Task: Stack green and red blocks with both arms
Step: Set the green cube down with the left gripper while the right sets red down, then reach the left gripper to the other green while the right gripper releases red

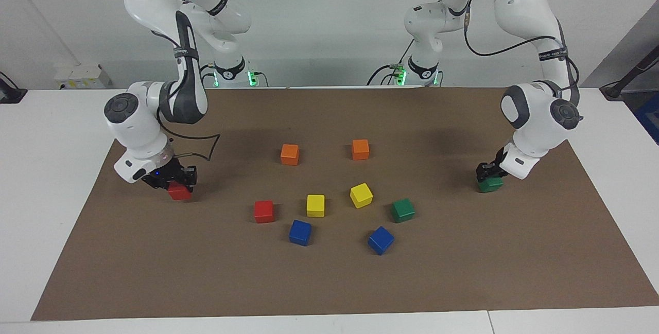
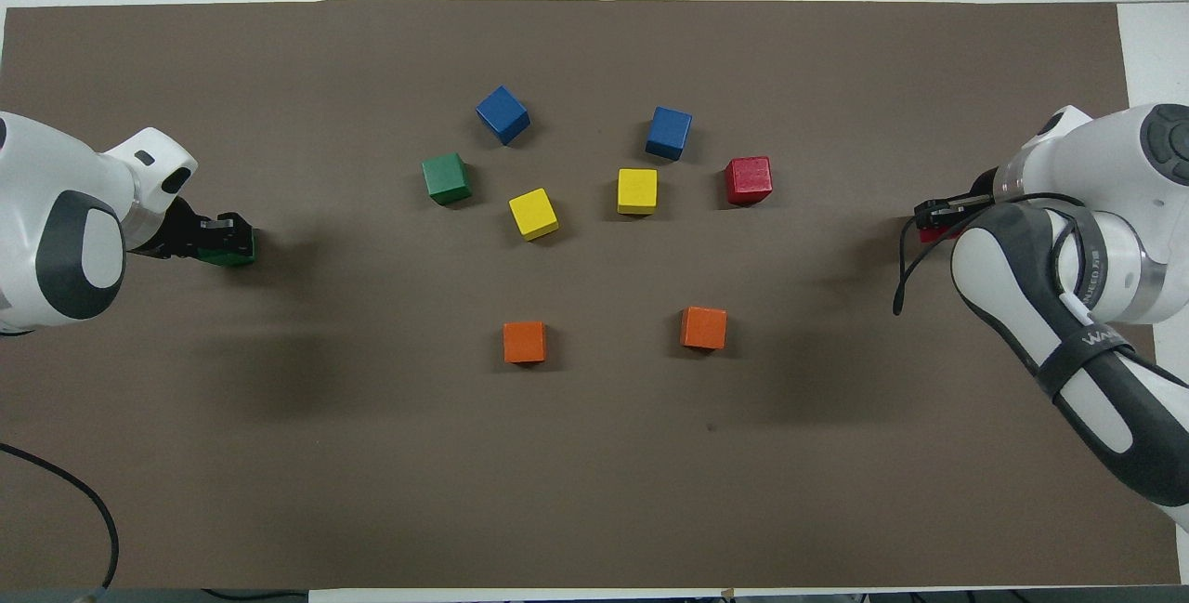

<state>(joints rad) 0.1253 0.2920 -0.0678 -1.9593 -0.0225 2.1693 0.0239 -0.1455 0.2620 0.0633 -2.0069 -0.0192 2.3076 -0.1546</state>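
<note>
The left gripper (image 1: pixel 489 173) is low at the left arm's end of the brown mat (image 1: pixel 329 282), and its fingers pinch a green block (image 1: pixel 490 185) that sits on or just above the mat; which of the two cannot be told. The right gripper (image 1: pixel 175 177) is low at the right arm's end, and its fingers are pressed onto a red block (image 1: pixel 179 191) in the same way. These blocks are cubes, so they have no long axis. The held green block seems to lie square to the mat's edges. In the overhead view most of the held red block (image 2: pixel 929 233) is hidden under the right gripper (image 2: pixel 943 213) and the arm, and only a small red edge shows. The held green block (image 2: pixel 228 255) is half covered by the left gripper (image 2: pixel 218 233).

The second green block (image 1: pixel 402 210) and the second red block (image 1: pixel 263 211) rest free in the middle of the mat, well apart from both grippers. The free green one is turned a little and the free red one lies almost square. Between them stand two yellow blocks (image 1: pixel 315 205). Two blue blocks (image 1: pixel 300 232) lie farther from the robots and two orange blocks (image 1: pixel 290 154) nearer to them.
</note>
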